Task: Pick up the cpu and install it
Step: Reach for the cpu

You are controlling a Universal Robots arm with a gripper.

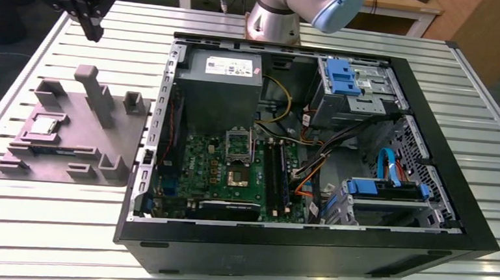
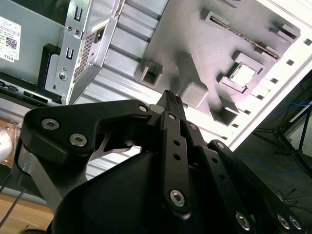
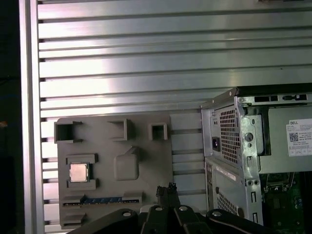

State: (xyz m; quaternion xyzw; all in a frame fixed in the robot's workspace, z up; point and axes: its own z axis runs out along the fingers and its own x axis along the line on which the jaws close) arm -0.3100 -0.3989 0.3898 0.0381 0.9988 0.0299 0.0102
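The claw (image 1: pixel 93 36) hangs clenched and empty. Its fingertips (image 3: pixel 168 187) press together in both wrist views with nothing between them, so I judge that the pick-up has not yet begun. It points straight down from high above the slatted tabletop (image 1: pixel 53 232), a height that looks chosen to clear the upright posts (image 1: pixel 89 81) of the grey moulded tray (image 1: pixel 102 134) below it. That tray lies flat on the tabletop under and just ahead of the claw, and its recesses hold parts in known spots. The cpu (image 1: pixel 42 126) rests in one such square pocket, its silver top facing up. It is well off to one side of the claw's line rather than directly beneath the tips, as the first wrist view shows (image 3: pixel 79 172). The pocket's raised rim keeps the chip from sliding and leaves its edges open for a pinch from above. Farther out from the claw, beside the tray, stands the open computer case (image 1: pixel 455 191) with its side panel off, so the motherboard (image 1: pixel 230 178) inside can be reached from overhead. A dark square socket (image 1: pixel 237 173) shows near the board's middle, and that is likely where the chip belongs. The grey power supply box (image 1: pixel 223 80) sits in the case corner nearest the claw, and the arm (image 1: pixel 280 15) rises behind the case.
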